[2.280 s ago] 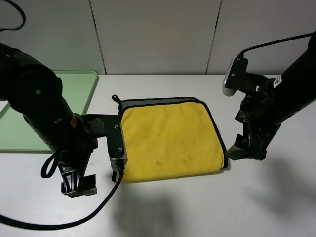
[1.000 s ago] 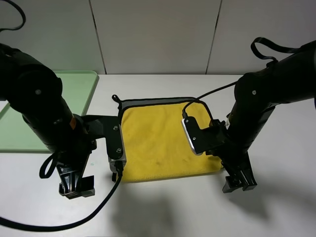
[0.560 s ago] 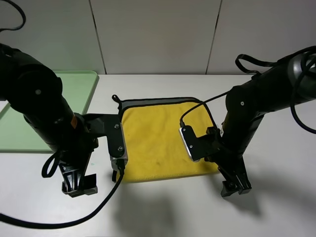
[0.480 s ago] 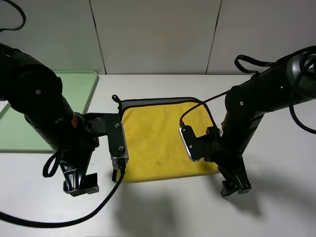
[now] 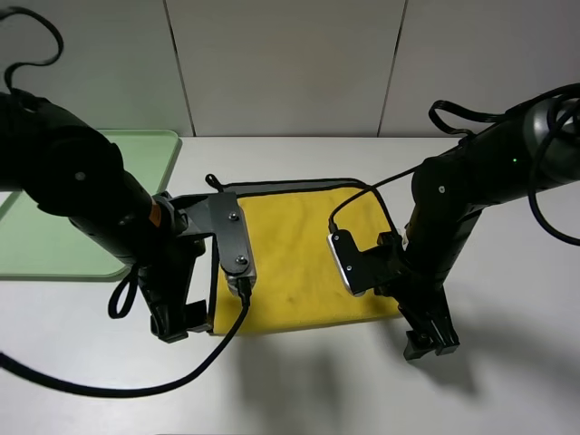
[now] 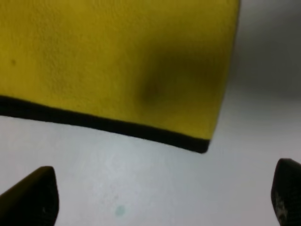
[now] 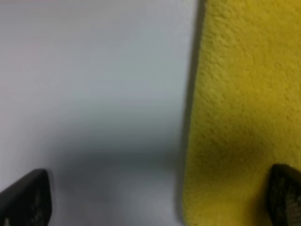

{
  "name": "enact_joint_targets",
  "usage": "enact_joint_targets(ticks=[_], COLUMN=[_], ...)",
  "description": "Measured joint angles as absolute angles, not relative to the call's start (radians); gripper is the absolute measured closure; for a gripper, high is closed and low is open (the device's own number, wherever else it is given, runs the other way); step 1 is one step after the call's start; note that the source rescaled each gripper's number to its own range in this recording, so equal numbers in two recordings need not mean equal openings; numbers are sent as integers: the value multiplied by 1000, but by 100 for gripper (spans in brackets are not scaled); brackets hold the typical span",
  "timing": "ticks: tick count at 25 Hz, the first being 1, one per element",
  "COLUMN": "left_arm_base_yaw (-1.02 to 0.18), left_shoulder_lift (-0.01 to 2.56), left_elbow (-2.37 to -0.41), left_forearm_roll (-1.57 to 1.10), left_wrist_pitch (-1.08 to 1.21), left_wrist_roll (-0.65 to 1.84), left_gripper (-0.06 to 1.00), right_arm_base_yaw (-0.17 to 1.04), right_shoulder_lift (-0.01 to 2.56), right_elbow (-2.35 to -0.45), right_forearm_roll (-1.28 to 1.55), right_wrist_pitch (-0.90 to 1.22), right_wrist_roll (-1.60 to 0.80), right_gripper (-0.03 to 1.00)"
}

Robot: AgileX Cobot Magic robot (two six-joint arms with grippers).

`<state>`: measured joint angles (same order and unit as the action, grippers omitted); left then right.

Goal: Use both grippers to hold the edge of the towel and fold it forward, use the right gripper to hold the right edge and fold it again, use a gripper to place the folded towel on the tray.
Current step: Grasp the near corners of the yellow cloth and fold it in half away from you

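Note:
The yellow towel [image 5: 299, 249] lies flat on the white table, a grey strip and the black edge of the towel [image 5: 290, 184] showing along its back, with a small loop [image 5: 210, 179] at the back left corner. My left gripper [image 5: 179, 322] stands open at the towel's near left corner. The left wrist view shows the black hem [image 6: 94, 123] and that corner just beyond the gripper [image 6: 160, 202], with bare table between its fingertips [image 6: 28, 197]. My right gripper [image 5: 430, 343] is open at the near right corner. The towel's side [image 7: 235, 117] reaches in between the open gripper's [image 7: 155, 200] fingers.
The mint-green tray [image 5: 149, 154] lies at the back left, partly hidden behind the left arm. Black cables [image 5: 217, 349] loop from both arms, one trailing over the table in front of the towel. A tiled wall closes off the back.
The right arm swung in from the towel's right side to its near right corner and has held still since. In the last half second the left arm moved right, up to the near left corner.

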<state>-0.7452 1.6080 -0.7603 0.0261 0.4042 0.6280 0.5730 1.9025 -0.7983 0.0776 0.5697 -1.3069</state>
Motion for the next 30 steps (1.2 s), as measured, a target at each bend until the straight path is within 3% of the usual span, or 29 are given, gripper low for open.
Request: enact_joint_targets(ticks=[12,21,30], left_arm_base_yaw=[-749,-861,-870], left_shoulder_lift=[1775,1879,1902], left_elbow=[-869,-878,-878], left_forearm_roll=[-98,-204,-208], left_wrist_pitch=[349,331,242], left_wrist_roll=[633,750,762], left_gripper=[6,6,6], right_arm_base_yaw=[573,573,573], right_shoulder_lift=[1903,1903,1903], right_elbow=[-798,-798,-798], right_forearm_roll=[87,97,100], right_wrist_pitch=[569,561,557], right_wrist_roll=[-1274,-1269,-1266], right_gripper=[-3,-3,-3])
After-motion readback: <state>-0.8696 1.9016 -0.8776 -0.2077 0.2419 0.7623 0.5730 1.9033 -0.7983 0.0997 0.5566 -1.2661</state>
